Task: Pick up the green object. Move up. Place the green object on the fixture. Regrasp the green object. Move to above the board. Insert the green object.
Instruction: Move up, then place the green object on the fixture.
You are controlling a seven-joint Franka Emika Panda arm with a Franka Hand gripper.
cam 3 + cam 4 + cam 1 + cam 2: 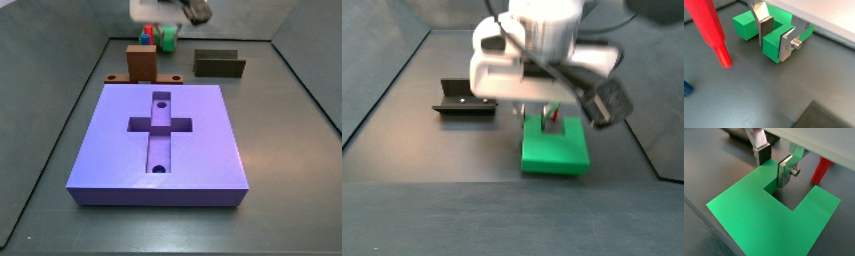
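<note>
The pincer (773, 34) is down at the green object (769, 31), its fingers (765, 30) astride one prong, seemingly pressed tight. A red peg (712, 31) stands beside it; the fixture (462, 100) sits off to one side.

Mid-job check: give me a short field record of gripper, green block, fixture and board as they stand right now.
gripper: down at the green block, one silver finger in its notch, the other outside a prong; seemingly closed on the prong
green object: bright green U-shaped block held just above the grey floor
fixture: low dark holder, nothing on it
board: lavender slab, cross recess empty
red peg: beside the block
</note>
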